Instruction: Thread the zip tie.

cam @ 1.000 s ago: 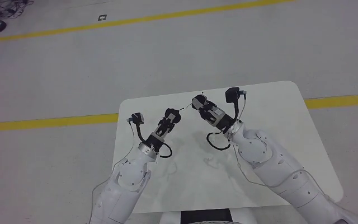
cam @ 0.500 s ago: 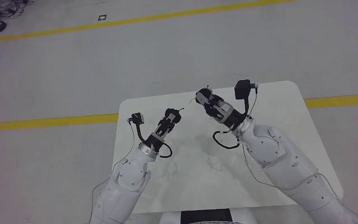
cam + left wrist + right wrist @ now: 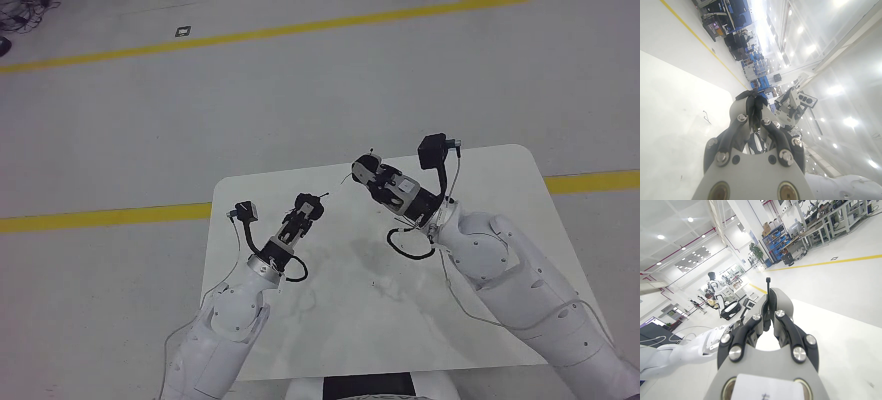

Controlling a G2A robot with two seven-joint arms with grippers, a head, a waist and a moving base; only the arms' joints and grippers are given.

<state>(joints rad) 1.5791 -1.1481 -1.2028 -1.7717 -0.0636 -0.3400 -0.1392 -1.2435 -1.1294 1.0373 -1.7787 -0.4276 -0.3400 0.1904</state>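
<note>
Here, the right hand (image 3: pixel 769 303) is clamped on a black zip tie (image 3: pixel 768 284). The strap runs up between the two pads, and its small square head stands just clear of the fingertips. Seen from above, this hand hangs over the far part of the white surface (image 3: pixel 500 190), off the top, with its tip turned toward the other arm.

The left hand (image 3: pixel 754 99) has its fingers pressed together, the black pads touching along their length. Whether any part of the tie lies between them cannot be told. In the top view a thin dark wisp sticks out at its tip, too fine to identify. This hand is also held above the surface, near the far edge on the robot's left, and it points toward the right hand. The two hands are near each other but apart, with open space between their tips.

A small thin scrap (image 3: pixel 706 117) lies flat on the surface, apart from both hands. Beyond the surface a yellow line (image 3: pixel 300 35) crosses the pale floor.
</note>
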